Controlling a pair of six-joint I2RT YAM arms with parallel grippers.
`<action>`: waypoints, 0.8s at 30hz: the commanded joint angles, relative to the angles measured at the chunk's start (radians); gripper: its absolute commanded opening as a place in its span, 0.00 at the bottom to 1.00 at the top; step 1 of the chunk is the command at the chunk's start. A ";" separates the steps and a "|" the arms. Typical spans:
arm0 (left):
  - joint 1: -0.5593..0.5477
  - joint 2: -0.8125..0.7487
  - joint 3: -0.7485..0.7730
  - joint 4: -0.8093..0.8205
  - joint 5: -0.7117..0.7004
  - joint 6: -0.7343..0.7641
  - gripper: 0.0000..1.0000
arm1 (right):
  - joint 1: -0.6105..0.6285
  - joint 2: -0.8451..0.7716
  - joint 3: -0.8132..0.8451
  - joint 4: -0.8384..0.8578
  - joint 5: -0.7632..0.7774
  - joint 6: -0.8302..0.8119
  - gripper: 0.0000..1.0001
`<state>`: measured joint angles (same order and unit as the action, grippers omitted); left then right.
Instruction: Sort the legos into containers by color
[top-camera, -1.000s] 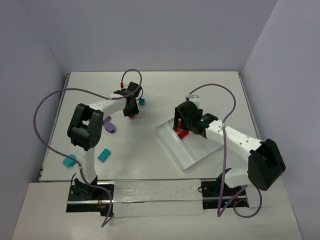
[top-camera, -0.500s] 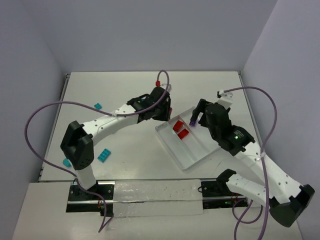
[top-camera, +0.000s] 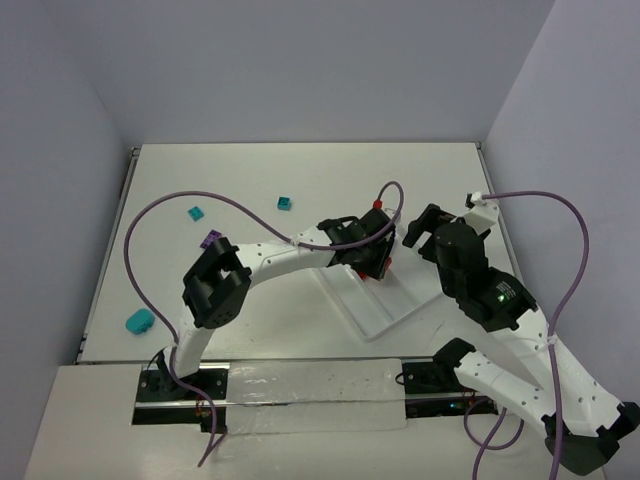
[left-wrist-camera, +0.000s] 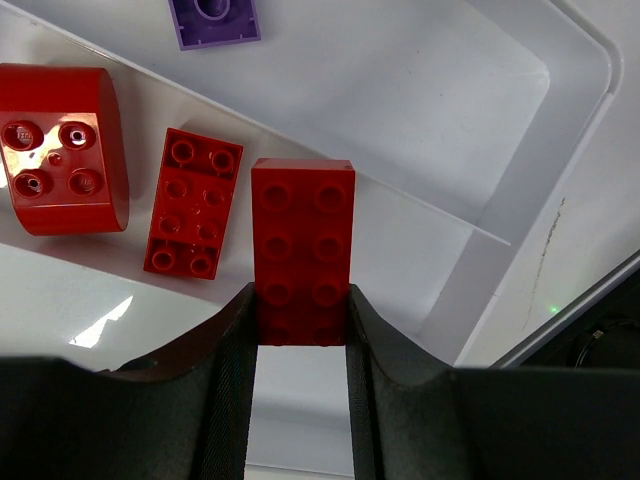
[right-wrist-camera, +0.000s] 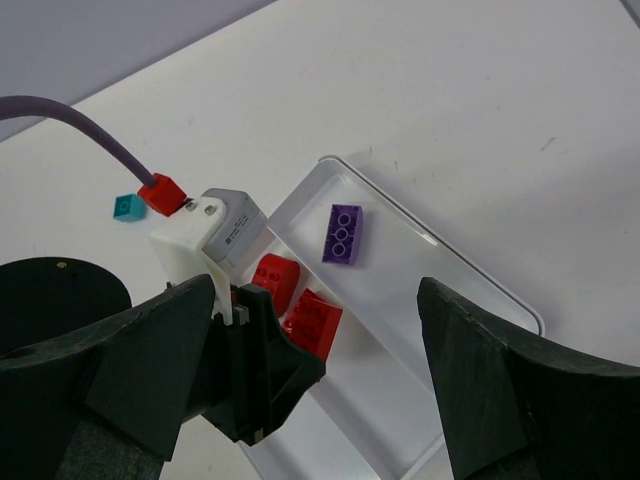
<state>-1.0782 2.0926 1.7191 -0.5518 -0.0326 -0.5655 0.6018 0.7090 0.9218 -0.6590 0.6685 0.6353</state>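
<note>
left claw (left-wrist-camera: 300, 296) over the red lane (left-wrist-camera: 392, 262); purple lane (left-wrist-camera: 400, 100) mostly free

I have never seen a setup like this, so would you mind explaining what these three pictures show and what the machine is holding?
These are two robot arms bolted at the near edge of the table, each ending in a two-finger gripper. The wide picture looks down from above and behind them. The other two come from cameras on the wrists, so each shows its own dark fingers at the bottom. The left gripper is shut on a red brick, above the compartment of the white tray where two more red bricks lie. A purple brick lies in the next compartment. The right gripper hangs open and empty by the tray. Out on the table lie three teal bricks and a loose purple brick.
</note>
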 joint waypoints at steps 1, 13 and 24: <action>0.001 0.017 0.050 0.031 0.025 -0.008 0.04 | -0.004 -0.009 0.023 -0.017 0.046 0.003 0.90; -0.011 0.007 0.053 0.002 0.009 -0.008 0.60 | -0.005 -0.011 0.035 -0.022 0.052 -0.007 0.90; -0.005 -0.169 -0.029 -0.060 -0.140 -0.006 0.62 | -0.008 -0.004 0.048 -0.016 0.043 -0.007 0.90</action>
<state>-1.0820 2.0986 1.7171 -0.5795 -0.0611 -0.5687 0.5989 0.7089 0.9226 -0.6754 0.6819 0.6307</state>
